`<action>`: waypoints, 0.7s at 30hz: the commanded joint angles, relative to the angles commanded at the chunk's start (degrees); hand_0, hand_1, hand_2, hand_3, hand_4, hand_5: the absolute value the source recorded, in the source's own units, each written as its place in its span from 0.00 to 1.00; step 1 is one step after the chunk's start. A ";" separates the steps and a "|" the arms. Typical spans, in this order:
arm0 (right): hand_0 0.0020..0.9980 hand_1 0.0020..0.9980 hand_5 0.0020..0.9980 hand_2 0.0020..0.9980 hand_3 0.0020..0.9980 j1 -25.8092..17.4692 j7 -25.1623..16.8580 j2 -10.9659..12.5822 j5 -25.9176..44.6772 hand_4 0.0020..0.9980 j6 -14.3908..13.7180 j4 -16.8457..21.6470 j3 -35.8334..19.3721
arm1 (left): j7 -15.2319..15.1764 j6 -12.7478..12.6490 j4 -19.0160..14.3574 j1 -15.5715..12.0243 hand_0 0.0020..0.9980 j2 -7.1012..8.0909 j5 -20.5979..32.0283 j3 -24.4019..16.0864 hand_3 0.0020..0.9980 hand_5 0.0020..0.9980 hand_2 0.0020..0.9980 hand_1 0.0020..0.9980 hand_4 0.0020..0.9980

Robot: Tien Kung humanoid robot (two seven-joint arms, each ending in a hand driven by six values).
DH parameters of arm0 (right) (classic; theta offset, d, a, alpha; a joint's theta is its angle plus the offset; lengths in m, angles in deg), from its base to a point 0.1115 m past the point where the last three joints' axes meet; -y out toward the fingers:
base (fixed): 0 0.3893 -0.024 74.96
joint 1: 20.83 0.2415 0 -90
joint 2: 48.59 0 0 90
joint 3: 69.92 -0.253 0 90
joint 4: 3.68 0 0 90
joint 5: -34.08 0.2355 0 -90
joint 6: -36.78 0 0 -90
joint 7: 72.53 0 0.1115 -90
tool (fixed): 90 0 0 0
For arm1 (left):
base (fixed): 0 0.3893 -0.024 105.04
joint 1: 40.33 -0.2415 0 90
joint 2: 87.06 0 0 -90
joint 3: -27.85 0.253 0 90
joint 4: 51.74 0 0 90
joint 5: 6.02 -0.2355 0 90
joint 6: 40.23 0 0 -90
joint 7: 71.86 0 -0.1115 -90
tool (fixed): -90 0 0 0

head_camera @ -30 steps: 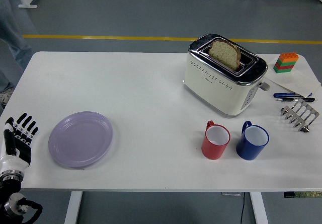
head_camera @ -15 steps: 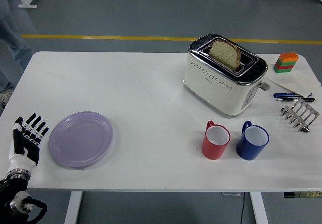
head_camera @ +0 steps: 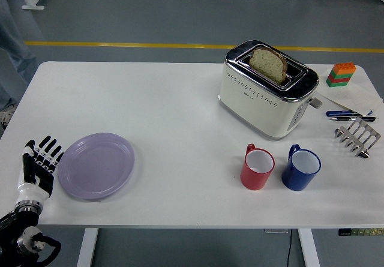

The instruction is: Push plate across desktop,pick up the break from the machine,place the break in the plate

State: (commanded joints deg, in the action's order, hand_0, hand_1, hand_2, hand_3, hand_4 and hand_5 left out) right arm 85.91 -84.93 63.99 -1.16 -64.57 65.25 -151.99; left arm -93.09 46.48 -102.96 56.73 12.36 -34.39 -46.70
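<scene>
Left hand [head_camera: 41, 162] — black with white joints — stands at the near left of the white worktop [head_camera: 168, 111], fingers straight and spread, holding nothing; its fingertips lie just beside the left rim of the round lilac plastic plate [head_camera: 96, 165], and whether they touch it I cannot tell. That plate sits flat and bare on the near left part of the worktop, well apart from everything else

Across on the far right stands the cream toaster with a chrome top [head_camera: 267, 90], set at a slant to the worktop's edges. One brown-crusted slice of bread [head_camera: 268, 63] stands upright in its slot, the upper half showing above the chrome

Near the front of the toaster are two mugs side by side, close but apart — a red mug with a white inside [head_camera: 257, 167] on the left and a blue mug with a white inside [head_camera: 301, 170] on the right, both upright with handles turned to the far left

At the right edge lie a silver metal toast rack [head_camera: 358, 135], some blue pens [head_camera: 351, 115] on a sheet of paper, and beyond them a small stack of orange, green and red building blocks [head_camera: 341, 74]
</scene>
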 joint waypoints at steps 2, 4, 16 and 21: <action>0.73 0.70 0.23 0.70 0.65 -0.07 0.00 -0.01 0.02 0.51 0.00 0.00 -0.02 | 0.01 0.04 0.53 0.27 0.80 -0.04 0.29 0.27 0.76 1.00 0.82 0.80 0.59; 0.73 0.70 0.23 0.70 0.65 -0.29 0.01 -0.06 0.04 0.51 -0.01 0.07 -0.06 | 0.12 0.20 0.71 0.51 0.80 0.00 0.44 0.69 0.76 1.00 0.82 0.80 0.59; 0.73 0.70 0.22 0.70 0.65 -1.09 0.34 -0.61 -0.16 0.51 0.23 -0.24 0.20 | 0.57 0.78 0.89 0.96 0.80 -0.68 0.41 2.15 0.76 1.00 0.82 0.80 0.58; 0.73 0.70 0.23 0.70 0.65 -1.46 0.37 -0.76 -0.16 0.51 0.31 -0.40 0.32 | 0.72 0.97 1.41 1.83 0.80 -0.77 0.66 3.68 0.76 1.00 0.82 0.80 0.58</action>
State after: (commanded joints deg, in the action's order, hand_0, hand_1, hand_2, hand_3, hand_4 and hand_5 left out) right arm 84.45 -84.56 63.23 -1.31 -64.26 64.85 -151.67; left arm -92.37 47.45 -101.55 58.57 11.59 -33.73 -43.02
